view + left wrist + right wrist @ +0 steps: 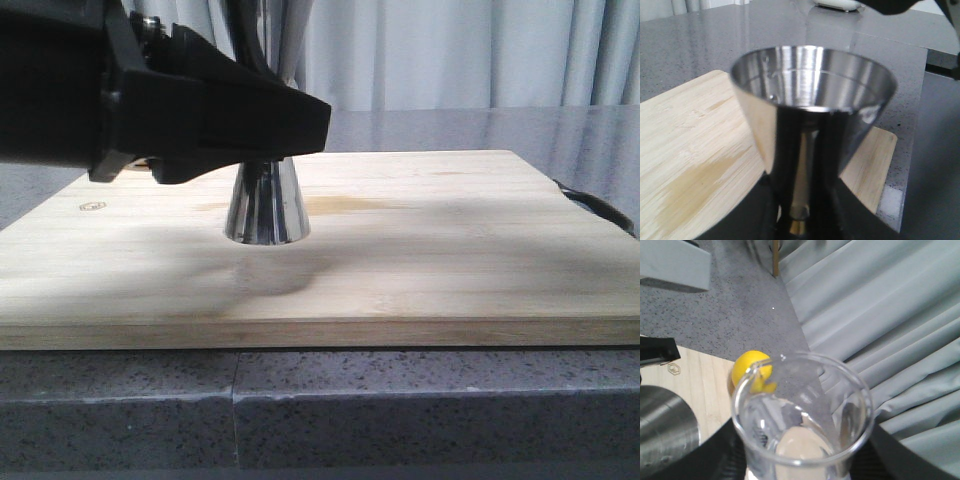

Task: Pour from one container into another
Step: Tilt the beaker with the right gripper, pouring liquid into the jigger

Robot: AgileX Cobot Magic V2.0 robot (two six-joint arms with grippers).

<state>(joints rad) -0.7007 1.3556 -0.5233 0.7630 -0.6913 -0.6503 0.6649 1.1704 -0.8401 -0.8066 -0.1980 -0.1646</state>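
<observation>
Our left gripper (pixel 255 135) clamped on the steel jigger (pixel 267 207) standing on the wooden board (pixel 430 250), our right gripper (pixel 800 467) closed around the glass beaker (pixel 802 415), held up beside the jigger's rim, yellow object (pixel 752 371) beyond.

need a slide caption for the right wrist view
Clear glass beaker held at the right wrist, above the steel jigger's rim and wooden board, a yellow object behind it.

the jigger (pixel 267 205) stands on the board (pixel 420 250), left of its middle, on the counter (pixel 400 400).
</observation>
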